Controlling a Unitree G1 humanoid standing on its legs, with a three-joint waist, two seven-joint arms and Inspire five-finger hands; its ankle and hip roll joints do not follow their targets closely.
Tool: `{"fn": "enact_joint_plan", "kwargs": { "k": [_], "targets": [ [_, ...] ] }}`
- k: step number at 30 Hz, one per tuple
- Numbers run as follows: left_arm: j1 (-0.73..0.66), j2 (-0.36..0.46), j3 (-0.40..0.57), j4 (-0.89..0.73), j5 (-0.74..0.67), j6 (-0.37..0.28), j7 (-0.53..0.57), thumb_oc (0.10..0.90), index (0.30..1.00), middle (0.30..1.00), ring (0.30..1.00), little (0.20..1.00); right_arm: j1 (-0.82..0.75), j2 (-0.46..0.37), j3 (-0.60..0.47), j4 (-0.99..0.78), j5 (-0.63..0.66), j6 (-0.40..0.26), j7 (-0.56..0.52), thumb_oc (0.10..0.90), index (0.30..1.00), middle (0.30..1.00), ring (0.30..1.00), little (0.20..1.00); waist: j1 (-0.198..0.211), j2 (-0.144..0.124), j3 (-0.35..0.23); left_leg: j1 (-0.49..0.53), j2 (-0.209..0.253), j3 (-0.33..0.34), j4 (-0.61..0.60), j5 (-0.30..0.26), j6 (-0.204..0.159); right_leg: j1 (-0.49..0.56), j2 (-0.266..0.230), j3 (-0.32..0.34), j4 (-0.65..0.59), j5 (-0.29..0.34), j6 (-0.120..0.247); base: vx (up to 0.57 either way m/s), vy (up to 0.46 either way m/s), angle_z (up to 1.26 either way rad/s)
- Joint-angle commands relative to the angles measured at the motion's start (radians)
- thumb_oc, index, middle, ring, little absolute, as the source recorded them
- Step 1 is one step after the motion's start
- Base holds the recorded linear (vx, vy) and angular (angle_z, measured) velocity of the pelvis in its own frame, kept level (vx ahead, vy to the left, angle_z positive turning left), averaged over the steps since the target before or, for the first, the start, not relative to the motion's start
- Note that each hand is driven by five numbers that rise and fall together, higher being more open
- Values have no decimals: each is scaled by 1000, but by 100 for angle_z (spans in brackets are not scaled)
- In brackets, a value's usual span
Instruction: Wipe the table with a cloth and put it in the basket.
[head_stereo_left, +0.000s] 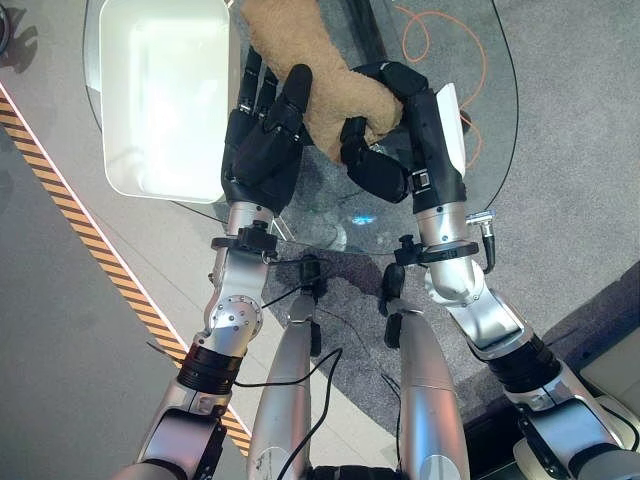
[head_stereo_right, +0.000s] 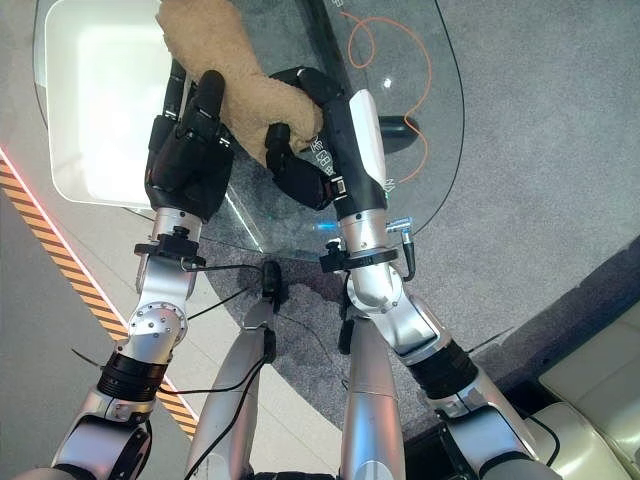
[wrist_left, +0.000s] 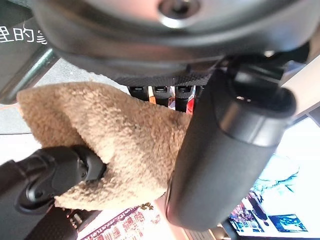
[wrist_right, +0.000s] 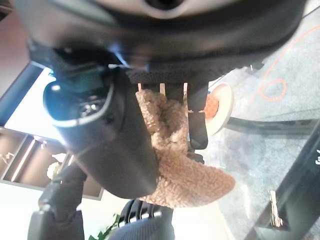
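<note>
my left hand (head_stereo_left: 262, 140) is open against the cloth and my right hand (head_stereo_left: 385, 130) clutches it above the table (head_stereo_left: 400, 215), right beside the basket (head_stereo_left: 165, 100), ready for dropping in.

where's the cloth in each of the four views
Left eye view: cloth top centre, between both hands.
Right eye view: cloth top, left of centre.
Left wrist view: cloth centre left, behind the thumb.
Right wrist view: cloth centre, under the fingers.
Shared landmark: the right hand curled round the cloth's near end, beside the white basket.
</note>
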Motion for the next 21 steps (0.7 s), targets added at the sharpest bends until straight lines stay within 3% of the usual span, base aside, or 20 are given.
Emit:
{"fn": "enact_joint_plan", "kwargs": {
  "k": [1,11,21],
  "targets": [
    [-124,0,2,-112,20,-52,-110,800,900,900,900,900,-188,57,1,-194,-8,-97,20,100,300,300,300,200,11,-19,-29,39,-72,68,29,-86,39,64,67,-36,-124,16,16,0,0,0],
    [-124,-12,4,-119,19,-58,-126,800,900,900,900,900,-192,56,16,-180,-17,-78,36,100,300,300,300,200,14,-20,-29,36,-73,68,32,-87,39,62,67,-38,-121,14,15,0,0,0],
    [-116,-22,17,-132,25,-106,-122,800,900,900,900,900,-182,58,12,-181,-29,-68,56,100,300,300,300,200,16,-24,-29,30,-77,65,39,-90,41,56,68,-40,-116,14,15,0,0,0]
  ]
}}
